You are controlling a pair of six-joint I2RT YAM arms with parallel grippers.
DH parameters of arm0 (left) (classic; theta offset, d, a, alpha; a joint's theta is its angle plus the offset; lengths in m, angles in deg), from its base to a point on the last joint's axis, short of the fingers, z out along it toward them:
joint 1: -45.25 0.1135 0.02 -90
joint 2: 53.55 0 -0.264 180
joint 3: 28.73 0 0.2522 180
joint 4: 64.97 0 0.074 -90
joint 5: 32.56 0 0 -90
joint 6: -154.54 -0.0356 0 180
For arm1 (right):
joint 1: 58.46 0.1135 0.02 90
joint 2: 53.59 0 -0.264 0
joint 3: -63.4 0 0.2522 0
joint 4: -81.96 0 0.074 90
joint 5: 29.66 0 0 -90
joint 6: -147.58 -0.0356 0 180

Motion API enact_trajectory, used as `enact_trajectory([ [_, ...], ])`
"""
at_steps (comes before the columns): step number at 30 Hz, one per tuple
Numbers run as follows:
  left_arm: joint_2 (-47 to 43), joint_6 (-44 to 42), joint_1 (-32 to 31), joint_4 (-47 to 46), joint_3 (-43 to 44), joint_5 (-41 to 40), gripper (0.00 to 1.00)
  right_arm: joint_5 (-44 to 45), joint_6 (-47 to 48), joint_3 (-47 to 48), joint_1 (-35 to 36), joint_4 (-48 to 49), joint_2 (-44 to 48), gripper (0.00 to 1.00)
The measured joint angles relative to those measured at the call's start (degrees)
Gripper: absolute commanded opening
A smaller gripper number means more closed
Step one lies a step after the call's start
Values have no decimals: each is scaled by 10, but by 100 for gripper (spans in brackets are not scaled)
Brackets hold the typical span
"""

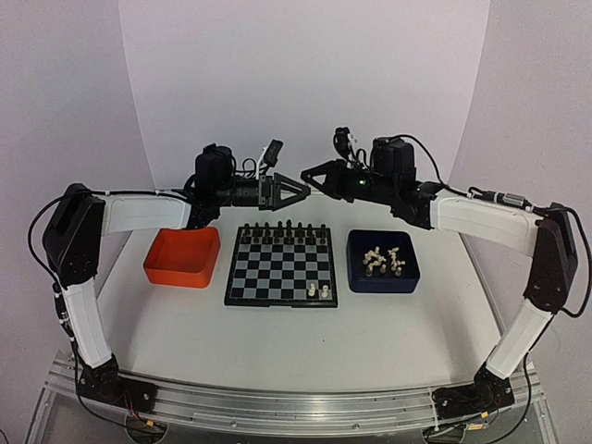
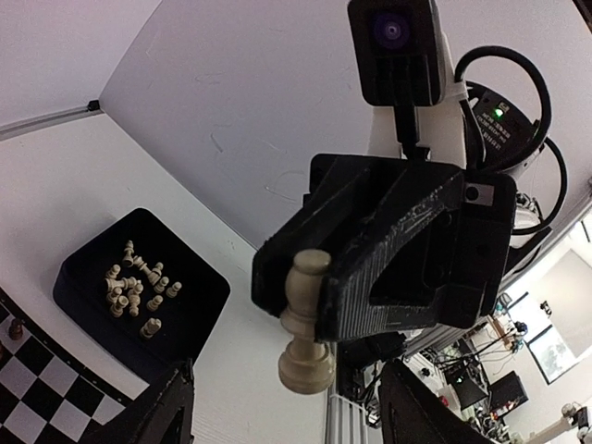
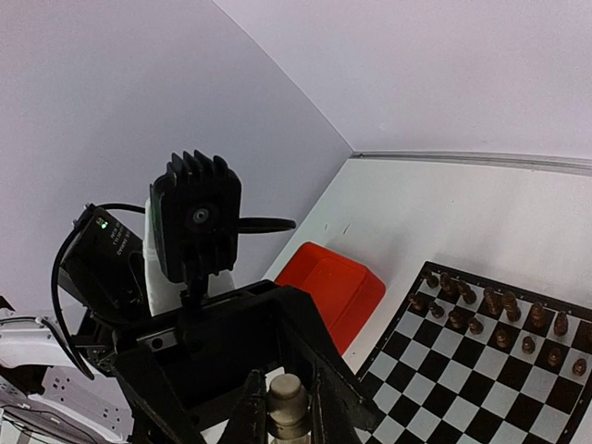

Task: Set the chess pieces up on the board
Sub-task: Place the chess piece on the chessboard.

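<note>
One cream piece (image 2: 305,319) is pinched by the right gripper (image 1: 307,176) above the board's (image 1: 277,302) far edge; the left gripper (image 1: 302,190) is held facing it, fingers (image 2: 166,412) spread. Two more pieces (image 1: 319,291) are seated at the board's near-right corner.

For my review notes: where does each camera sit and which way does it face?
Top external: above and behind the arm bases, looking down on the black-and-grey checkered chessboard; both arms show.
Left wrist: on the raised left arm, facing the right claw holding a cream-white plastic chess piece; own fingers at bottom.
Right wrist: facing the left claw and its camera; own fingers at bottom.
Shared: both wrist views show that piece.
</note>
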Motion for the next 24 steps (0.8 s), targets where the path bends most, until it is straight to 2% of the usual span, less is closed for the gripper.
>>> enact_trajectory([
  [4, 8, 10, 0, -4, 6, 8, 38, 0, 0, 6, 7, 3, -12, 0],
  [8, 10, 15, 0, -7, 6, 10, 9, 0, 0, 7, 10, 4, -15, 0],
  [10, 10, 19, 0, -8, 7, 11, 0, 1, -1, 7, 10, 3, -15, 0],
  [11, 10, 18, 0, -8, 7, 10, 0, 2, -1, 7, 10, 3, -15, 0],
  [13, 10, 15, 0, -7, 8, 7, 0, 2, 0, 7, 10, 3, -15, 8],
  [16, 10, -7, 0, -2, 8, 5, 0, -2, -1, 7, 10, -1, -15, 36],
  [19, 4, -58, -1, 28, 3, 4, 0, -17, 6, 7, 10, -16, -15, 52],
  [22, -10, -158, -1, 83, -13, 7, 0, -45, 24, 8, 10, -54, -9, 61],
  [24, -22, -236, 0, 139, -24, 13, 0, -73, 41, 8, 9, -91, 1, 63],
])
